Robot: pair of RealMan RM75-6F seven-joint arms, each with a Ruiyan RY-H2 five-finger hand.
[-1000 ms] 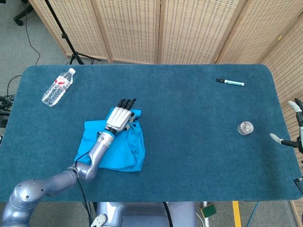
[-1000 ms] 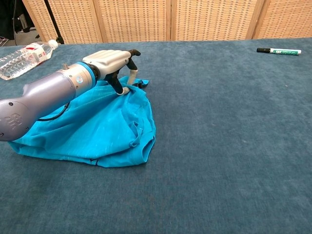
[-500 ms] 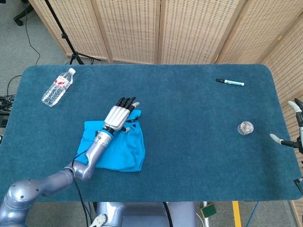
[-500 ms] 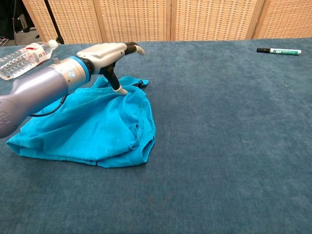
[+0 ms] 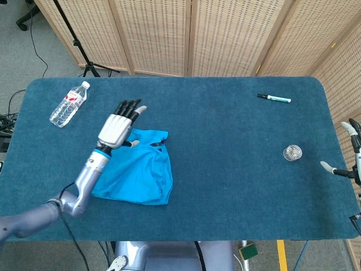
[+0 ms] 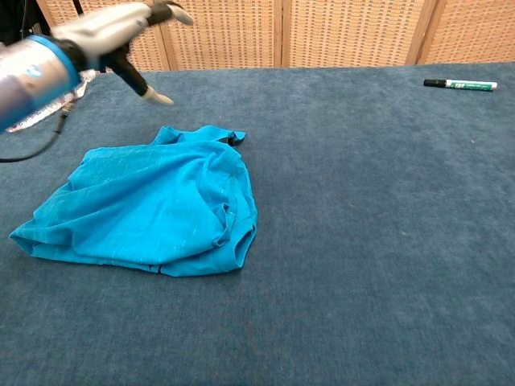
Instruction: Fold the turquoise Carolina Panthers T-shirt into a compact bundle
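My left hand (image 5: 118, 125) hangs above the shirt (image 5: 137, 174), fingers spread, holding nothing. The shirt lies rumpled on the table (image 5: 225, 158), near my side — folded loosely, not compact. If I reach in carelessly, I risk dragging a layer and undoing the fold. My right hand (image 5: 348, 148) idles at the table's edge, fingers apart.

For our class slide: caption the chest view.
Left hand open, raised above the folded turquoise T-shirt; marker beyond.
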